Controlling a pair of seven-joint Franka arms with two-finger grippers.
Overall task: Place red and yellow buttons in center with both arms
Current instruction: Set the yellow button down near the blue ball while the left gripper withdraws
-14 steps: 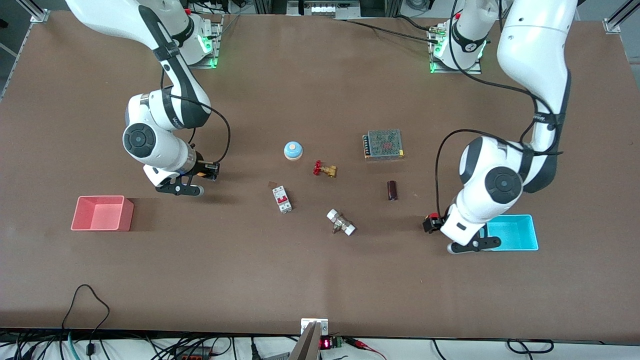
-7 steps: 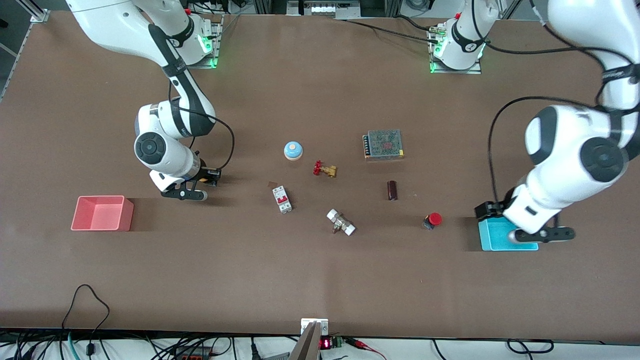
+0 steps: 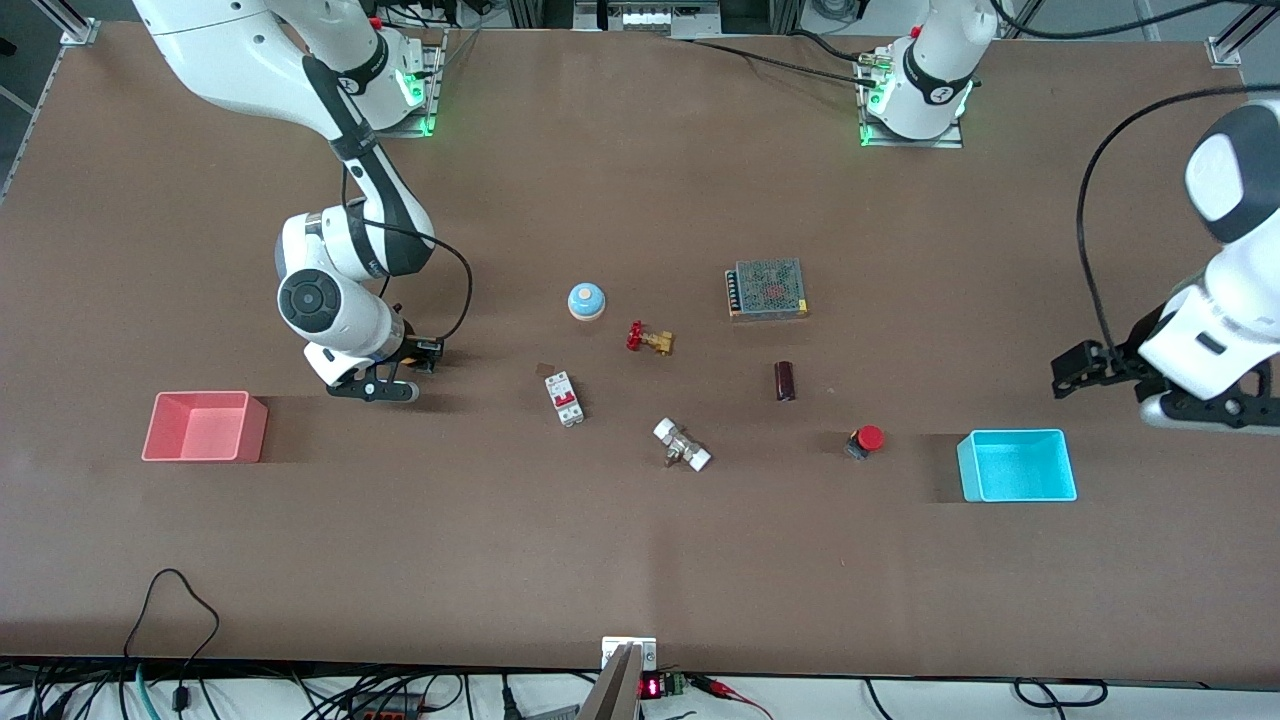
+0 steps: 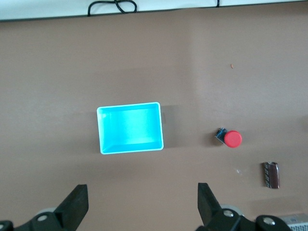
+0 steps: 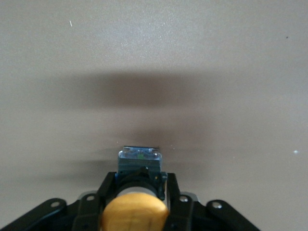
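The red button (image 3: 866,440) lies on its side on the brown table, beside the cyan bin (image 3: 966,466) on the bin's centre side; it also shows in the left wrist view (image 4: 232,138). My left gripper (image 3: 1072,374) is open and empty, raised high over the table at the left arm's end, above the cyan bin (image 4: 129,105); in the left wrist view the left gripper (image 4: 141,202) shows wide apart. My right gripper (image 5: 138,184) is shut on the yellow button (image 5: 134,214). In the front view the right gripper (image 3: 428,352) is low over the table, and the wrist hides the button.
Around the centre lie a light-blue domed button (image 3: 587,300), a brass valve with red handwheel (image 3: 650,338), a circuit breaker (image 3: 564,398), a white-capped fitting (image 3: 682,445), a dark cylinder (image 3: 785,380) and a power supply (image 3: 767,288). A pink bin (image 3: 250,430) stands near the right gripper.
The left gripper let go of the red button on the table, then rose and swung away past the cyan bin. The right gripper moved down slightly with the yellow button.
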